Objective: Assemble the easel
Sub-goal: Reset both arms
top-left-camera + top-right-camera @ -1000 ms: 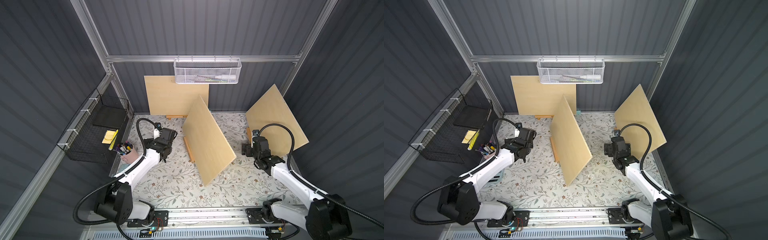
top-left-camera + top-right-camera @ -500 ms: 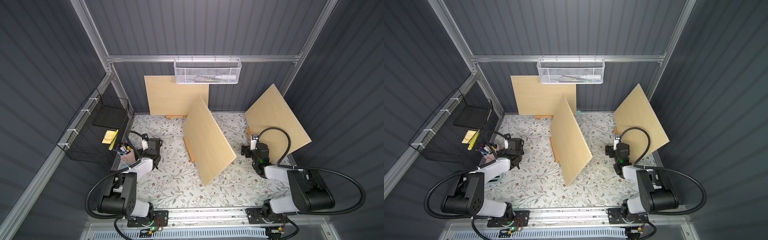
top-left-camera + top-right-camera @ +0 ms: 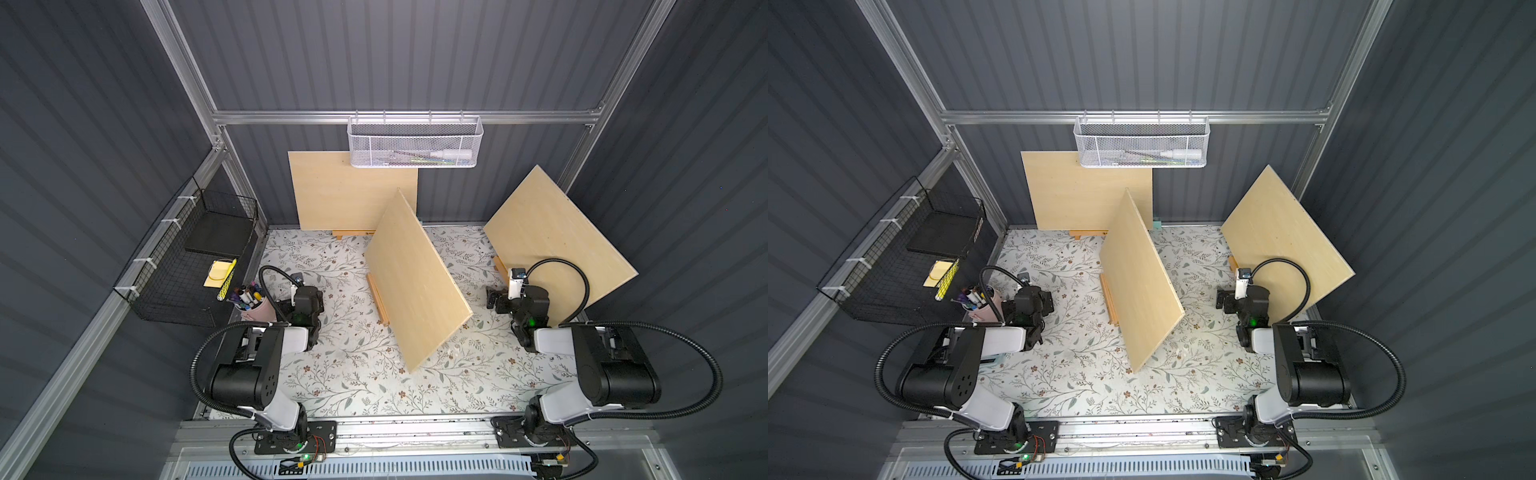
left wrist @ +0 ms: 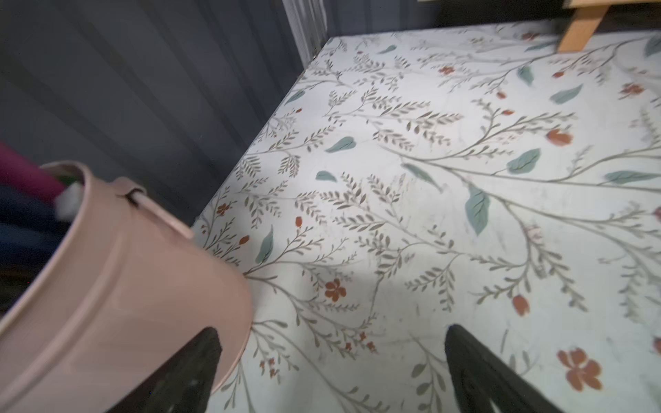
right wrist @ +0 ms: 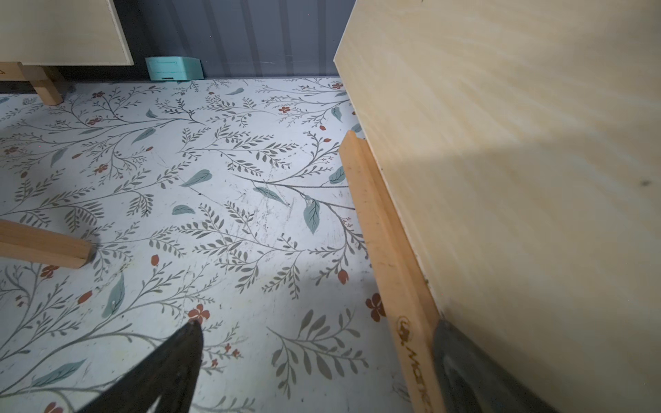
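Observation:
Three pale wooden boards stand on easels. The middle easel's board (image 3: 415, 282) (image 3: 1142, 282) leans on its ledge (image 3: 378, 299). A second board (image 3: 557, 245) stands at the right and a third (image 3: 345, 191) at the back wall. My left gripper (image 3: 307, 293) (image 4: 331, 330) is open and empty, low over the mat beside the pink cup (image 4: 107, 286). My right gripper (image 3: 496, 299) (image 5: 318, 323) is open and empty, next to the right easel's ledge (image 5: 386, 250) and board (image 5: 518, 161). One of its fingers (image 5: 465, 361) overlaps them.
A pink cup of markers (image 3: 249, 305) stands at the mat's left edge under a black wire basket (image 3: 187, 266). A white mesh basket (image 3: 415, 143) hangs on the back rail. A teal box (image 5: 174, 68) sits at the back wall. An easel leg (image 5: 43, 246) rests on the mat.
Both arms have folded back toward the front rail, drawing the grippers away from the middle easel and down near the mat. Both grippers stayed open. The right board has shifted; the other boards have not moved.

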`<state>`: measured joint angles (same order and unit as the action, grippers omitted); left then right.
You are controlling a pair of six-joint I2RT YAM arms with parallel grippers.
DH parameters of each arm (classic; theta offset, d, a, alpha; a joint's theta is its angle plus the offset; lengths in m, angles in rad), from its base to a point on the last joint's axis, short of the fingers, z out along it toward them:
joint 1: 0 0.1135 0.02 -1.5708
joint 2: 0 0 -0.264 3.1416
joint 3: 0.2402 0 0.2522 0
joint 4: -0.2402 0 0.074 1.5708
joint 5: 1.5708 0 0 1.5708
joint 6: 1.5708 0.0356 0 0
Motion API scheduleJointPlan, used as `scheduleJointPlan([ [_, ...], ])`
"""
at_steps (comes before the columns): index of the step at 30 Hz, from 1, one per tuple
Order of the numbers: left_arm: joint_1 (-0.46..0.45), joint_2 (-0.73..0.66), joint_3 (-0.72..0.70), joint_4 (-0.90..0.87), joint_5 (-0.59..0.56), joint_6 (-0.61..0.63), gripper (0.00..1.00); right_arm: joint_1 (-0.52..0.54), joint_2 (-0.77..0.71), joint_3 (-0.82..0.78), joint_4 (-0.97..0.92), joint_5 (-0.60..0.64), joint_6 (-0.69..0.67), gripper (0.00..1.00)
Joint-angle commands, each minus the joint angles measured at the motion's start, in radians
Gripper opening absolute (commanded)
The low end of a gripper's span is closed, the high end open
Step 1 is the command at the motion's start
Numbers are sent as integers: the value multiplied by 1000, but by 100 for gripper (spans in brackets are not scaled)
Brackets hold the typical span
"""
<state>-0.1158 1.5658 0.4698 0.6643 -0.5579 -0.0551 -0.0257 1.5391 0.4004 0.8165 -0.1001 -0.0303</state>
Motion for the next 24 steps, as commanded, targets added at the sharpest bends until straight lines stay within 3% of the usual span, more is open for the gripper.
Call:
scheduleJointPlan([
  [1,14,-6,-135,324,189,22,99,0,-9,8,19,-18,4,99],
  [2,14,58,-175,478,240,46,100,-1,-7,7,21,-17,5,99],
  [4,15,182,-111,549,211,69,100,-2,-8,8,20,-20,6,99],
  [5,17,138,-25,280,224,35,100,-2,-7,8,21,-20,6,99],
  [6,22,140,13,178,239,36,100,-1,-8,8,20,-20,5,99],
  [7,29,172,-31,362,261,61,100,-1,-7,8,21,-20,6,99],
  [9,34,140,-6,231,242,24,100,-1,-8,8,19,-19,5,99],
  [10,34,164,-20,324,241,43,100,-1,-7,8,21,-20,5,99],
  [12,34,142,-5,236,243,26,100,-2,-7,9,20,-19,4,99],
  [13,34,162,-15,305,240,40,100,-2,-6,9,18,-19,4,99],
  [15,34,145,-4,241,239,28,100,-2,-2,16,10,-21,4,99],
  [22,34,157,-7,272,240,31,99,-5,4,26,-3,-3,18,99],
  [23,34,158,-7,279,240,34,95,-5,-3,20,3,-1,18,99],
  [24,34,157,-7,275,240,33,78,-5,-8,12,13,3,18,99],
])
